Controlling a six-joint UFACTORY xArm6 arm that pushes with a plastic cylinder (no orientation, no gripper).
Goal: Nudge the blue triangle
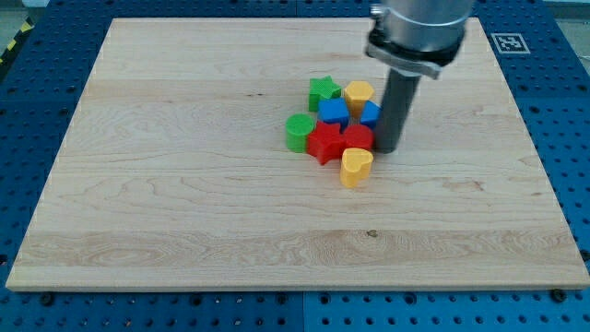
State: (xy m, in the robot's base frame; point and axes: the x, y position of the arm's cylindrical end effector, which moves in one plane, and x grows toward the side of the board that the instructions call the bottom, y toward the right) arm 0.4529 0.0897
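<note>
Nearest us on the tabletop (184, 212), the yellow heart (356, 166) lies below and left of our tip (386, 149). The red blocks (336, 141) sit just left of it, the green cylinder (299, 132) beyond. We carry a bare rod, no gripper. The blue triangle (371, 113) touches the rod's left side above the tip; blue cube (333, 112), yellow hexagon (359, 92) and green star (323, 89) lie farther.
</note>
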